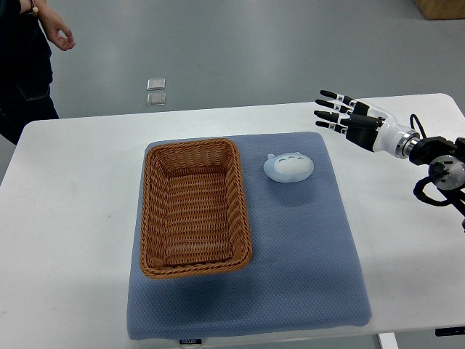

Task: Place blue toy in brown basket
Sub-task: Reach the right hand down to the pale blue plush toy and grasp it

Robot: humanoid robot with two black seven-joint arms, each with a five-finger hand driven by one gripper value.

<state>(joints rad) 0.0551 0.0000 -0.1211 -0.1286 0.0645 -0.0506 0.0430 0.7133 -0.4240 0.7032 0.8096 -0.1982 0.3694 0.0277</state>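
A pale blue plush toy (288,166) lies on the blue mat (305,247), just right of the brown wicker basket (195,207). The basket holds nothing. My right hand (336,110) hovers over the white table to the upper right of the toy, a short way from it, with its fingers stretched out and spread toward the left, holding nothing. The right arm comes in from the right edge. No left arm shows.
A person in dark clothes (25,58) stands at the table's far left corner, one hand (62,36) hanging loose. Two small square plates (155,91) lie on the floor beyond the white table (65,218).
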